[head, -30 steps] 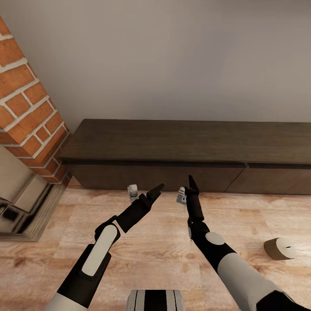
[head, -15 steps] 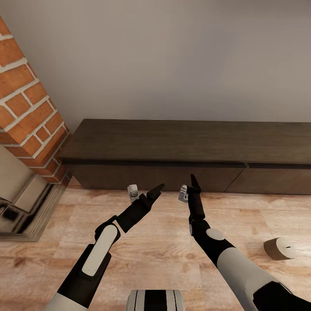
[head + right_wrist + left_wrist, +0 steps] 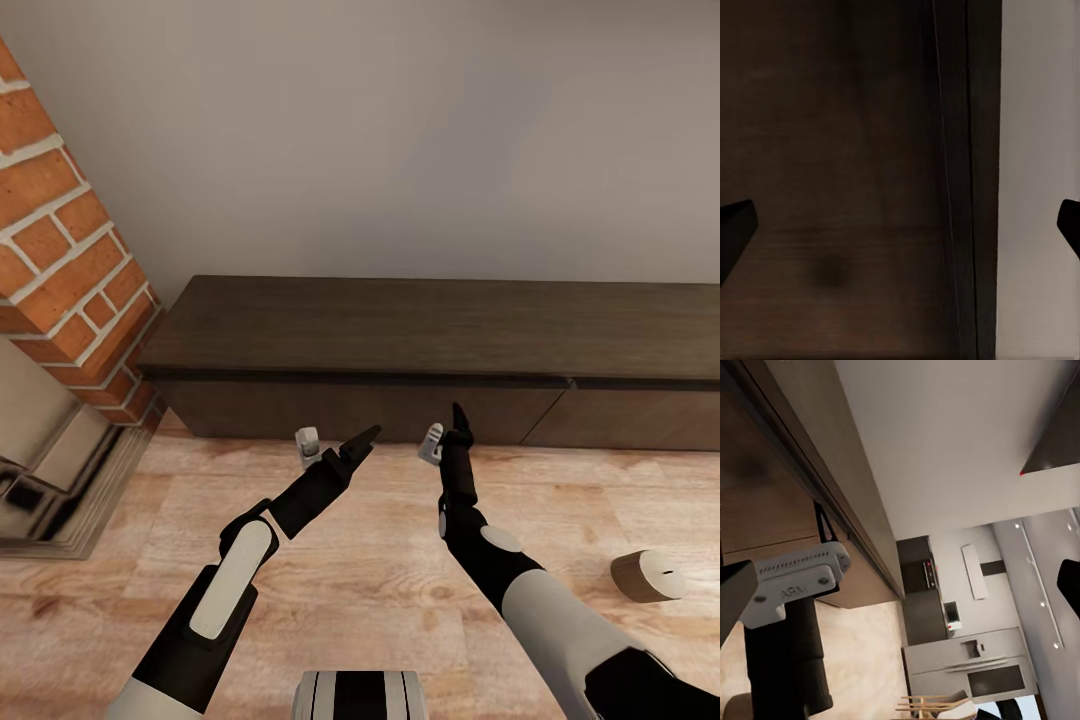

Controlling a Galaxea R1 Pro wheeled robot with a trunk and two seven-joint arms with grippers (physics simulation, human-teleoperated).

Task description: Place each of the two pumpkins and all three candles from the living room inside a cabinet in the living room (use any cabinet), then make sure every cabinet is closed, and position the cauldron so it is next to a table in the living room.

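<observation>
- Head view: my right fingers (image 3: 447, 432) hang spread and empty at the picture's middle, close before the front of the dark cabinet (image 3: 440, 335); every drawer looks shut.
- My left fingers (image 3: 335, 440) are also spread and carry nothing, a little left of the middle.
- One candle (image 3: 647, 575) stands upright on the floor at lower right, well apart from both arms.
- Risk, I judge: the front has no handle, so my tips may slip on the flat wood or press the drawer shut.
- Right wrist view gives the seam under the cabinet top from near; the head view does not give this detail.
</observation>
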